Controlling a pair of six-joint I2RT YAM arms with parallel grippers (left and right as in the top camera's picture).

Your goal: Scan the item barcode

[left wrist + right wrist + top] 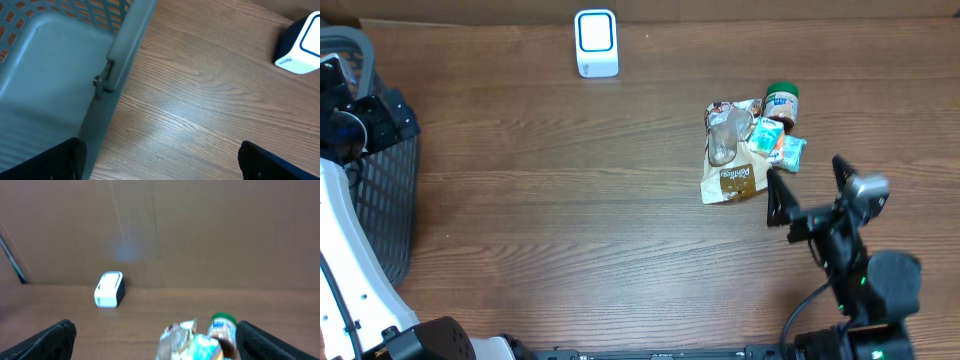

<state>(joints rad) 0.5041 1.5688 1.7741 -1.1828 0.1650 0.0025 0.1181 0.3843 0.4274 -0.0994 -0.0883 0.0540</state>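
left jaws: gaping wide, gripping nothing, hovering at basket edge | right jaws: gaping wide, empty, hanging near items | brown pouch, green-lidded jar, teal packet: lying bunched on counter, well apart from white scanner

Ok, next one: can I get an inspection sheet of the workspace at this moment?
Surface: wooden table, no spills seen.
Job's things: white scanner at the far edge; a pile on the right holds a brown pouch, a green-lidded jar, a teal packet and a clear plastic item.
Clutter: dark basket at the left edge.
Grippers: left gripper over the basket's rim, fingers apart, empty; right gripper beside the pile, fingers apart, empty.
Cables: black cable near the right arm's base.
Surroundings: plain brown wall behind the table.
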